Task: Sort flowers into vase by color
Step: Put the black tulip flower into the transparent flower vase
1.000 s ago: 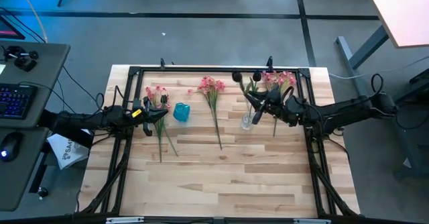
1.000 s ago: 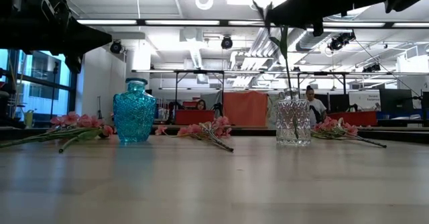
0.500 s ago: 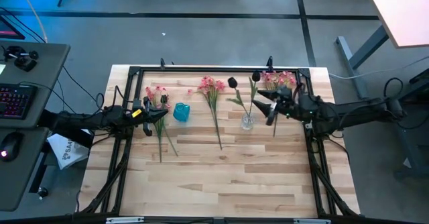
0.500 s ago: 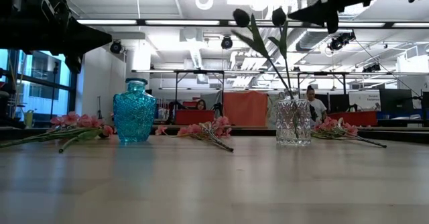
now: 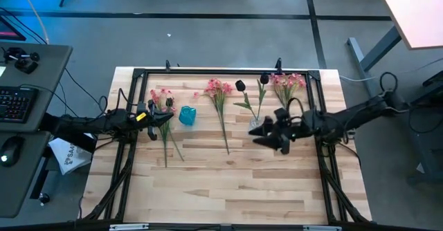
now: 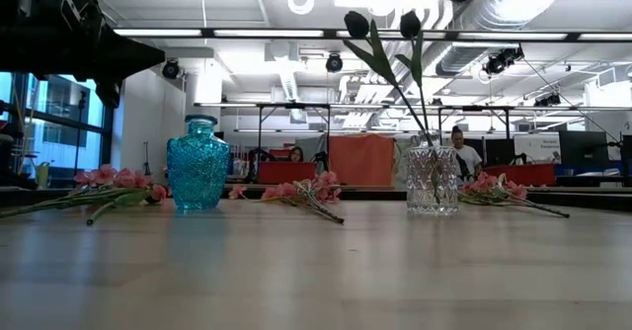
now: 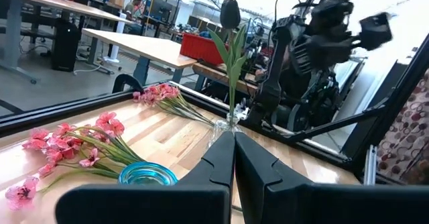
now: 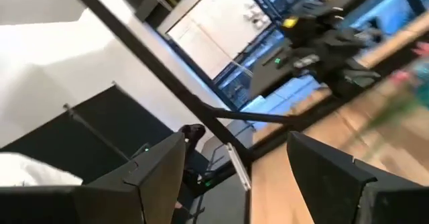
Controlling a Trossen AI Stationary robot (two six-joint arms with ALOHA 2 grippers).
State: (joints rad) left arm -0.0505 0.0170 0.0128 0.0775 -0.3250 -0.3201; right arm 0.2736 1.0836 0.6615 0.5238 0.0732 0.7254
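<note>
Two near-black tulips stand with their stems in the clear glass vase. A blue vase stands left of it. Pink flower sprays lie flat on the table at the left, the middle and the far right. My right gripper is open and holds nothing, just on the near side of the clear vase. My left gripper is shut, hovering over the left spray's stems.
A black frame runs along the table's far edge and down both sides. The near half of the wooden table holds no objects. People sit in the room beyond the table.
My right gripper has opened and let go of a tulip, which now stands in the clear vase with the other and leans toward the table's left. The gripper drew back toward the right edge, then swung toward the near edge.
</note>
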